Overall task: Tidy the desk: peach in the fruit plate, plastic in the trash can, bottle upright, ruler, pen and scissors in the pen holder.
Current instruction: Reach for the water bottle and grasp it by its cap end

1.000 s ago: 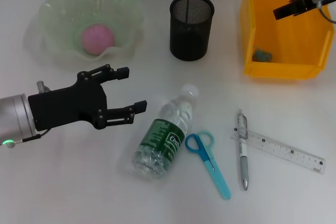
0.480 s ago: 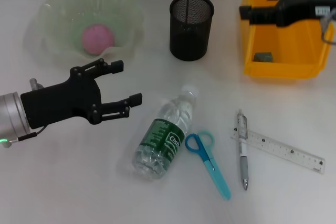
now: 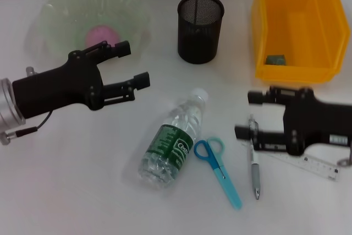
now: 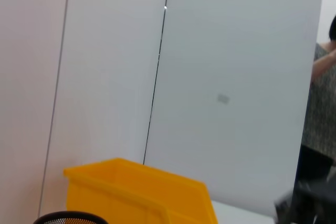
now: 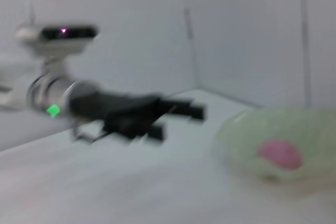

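- Two black grippers hang over a white desk backed by pale wall panels with thin vertical seams.
- Left gripper, fingers spread and holding nothing, sits between the green fruit plate and the lying bottle; the pink peach rests in the plate.
- Right gripper, fingers apart and empty, hovers over the pen and the ruler.
- Blue scissors lie between bottle and pen.
- Black mesh pen holder stands near the desk's far edge, beside the yellow trash can, where a small greenish scrap of plastic lies.
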Tool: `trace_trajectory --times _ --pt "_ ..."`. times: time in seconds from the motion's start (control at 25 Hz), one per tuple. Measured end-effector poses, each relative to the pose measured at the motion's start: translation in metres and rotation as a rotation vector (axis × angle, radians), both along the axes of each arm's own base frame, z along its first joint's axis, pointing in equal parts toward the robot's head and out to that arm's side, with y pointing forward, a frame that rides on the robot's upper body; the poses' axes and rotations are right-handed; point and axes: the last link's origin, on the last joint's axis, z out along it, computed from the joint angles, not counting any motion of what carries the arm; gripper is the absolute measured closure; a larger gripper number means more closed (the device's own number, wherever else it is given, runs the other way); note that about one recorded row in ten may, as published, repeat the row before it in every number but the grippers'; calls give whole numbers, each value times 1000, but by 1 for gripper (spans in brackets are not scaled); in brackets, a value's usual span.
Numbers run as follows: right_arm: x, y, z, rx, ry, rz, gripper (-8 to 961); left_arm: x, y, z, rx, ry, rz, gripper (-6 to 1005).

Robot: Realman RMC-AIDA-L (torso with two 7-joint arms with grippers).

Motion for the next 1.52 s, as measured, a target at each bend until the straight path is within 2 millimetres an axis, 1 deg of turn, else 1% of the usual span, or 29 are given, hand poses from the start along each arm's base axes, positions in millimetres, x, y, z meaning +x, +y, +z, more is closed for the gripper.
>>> trace_trajectory --times 0.04,0.08,0.2,0.28,0.36,0.48,0.56,0.64,0.8,0.84,0.88,0.96,1.04,1.08,1.12,1.16,1.2,1.24,1.28,1.4,1.52 --pt "14 -8 -7 -23 12 4 194 5 5 3 -35 -20 42 127" --pt "14 -8 -7 -23 12 4 194 7 7 4 -46 -24 57 127" --pt "37 -18 -12 -6 54 0 195 15 18 8 -99 5 138 126" --pt "50 -23 -12 17 82 0 197 21 22 5 -124 58 179 126" --pt "61 -28 -10 41 100 -7 198 34 26 2 -138 139 222 126" --pt "76 -33 -7 82 114 -33 199 56 25 -4 -158 269 275 126" --pt "82 -36 -6 102 116 -43 199 70 24 -6 -169 337 305 126" --pt "86 -38 -5 115 114 -53 199 89 25 -9 -188 419 346 126" --pt "93 -41 -6 114 89 -73 199 107 29 -17 -184 516 388 127" --pt "94 -41 -6 112 83 -77 199 118 32 -24 -179 569 392 127" --pt "95 -41 -6 111 78 -79 199 123 33 -28 -179 585 387 127" --pt "96 -40 -7 113 70 -79 199 133 36 -42 -182 637 382 128" --pt "97 -41 -7 117 66 -75 199 133 36 -42 -182 637 382 128" --pt "97 -41 -7 119 64 -74 199 143 42 -59 -182 689 381 128" --pt "98 -42 -6 121 63 -75 199 146 45 -65 -185 704 385 128" --pt "98 -42 -6 122 63 -77 199 146 45 -65 -185 704 385 128" --pt "99 -43 -6 124 63 -79 199 148 47 -72 -189 721 386 128" --pt "99 -43 -5 127 63 -81 199 148 47 -72 -189 721 386 128" --pt "100 -43 -5 129 63 -83 199 153 50 -82 -196 740 383 128" --pt "100 -43 -4 132 63 -86 199 155 52 -89 -195 758 376 128" --pt "100 -43 -4 132 63 -85 199 151 57 -96 -190 776 383 127"
